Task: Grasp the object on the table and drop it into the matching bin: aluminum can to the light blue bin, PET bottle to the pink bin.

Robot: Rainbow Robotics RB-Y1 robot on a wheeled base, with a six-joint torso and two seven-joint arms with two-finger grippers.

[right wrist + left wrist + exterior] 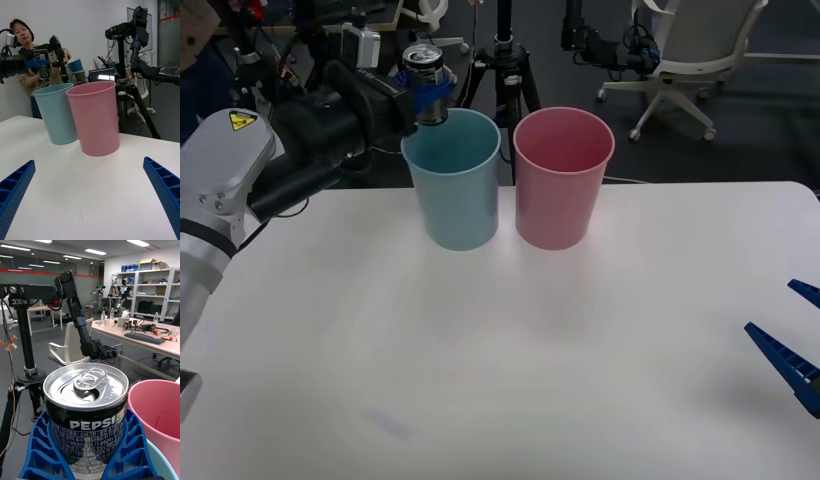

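My left gripper (pixel 428 98) is shut on the aluminum can (pixel 423 72), holding it upright just above the far left rim of the light blue bin (pixel 454 190). In the left wrist view the can (pixel 87 408) shows a shiny pull-tab top and a dark printed side, clamped between blue ribbed fingers (pixel 41 450). The pink bin (pixel 562 180) stands right beside the blue one on the white table (pixel 500 380). My right gripper (pixel 798 345) hangs open well above the table's right edge; its view shows both bins (pixel 56 112) (pixel 95 118) and the held can (pixel 41 67).
Tripods (pixel 503 60) and an office chair (pixel 690 50) stand on the floor behind the table. A person (pixel 26 56) stands behind the bins, touching nothing. The table in front of the bins is bare.
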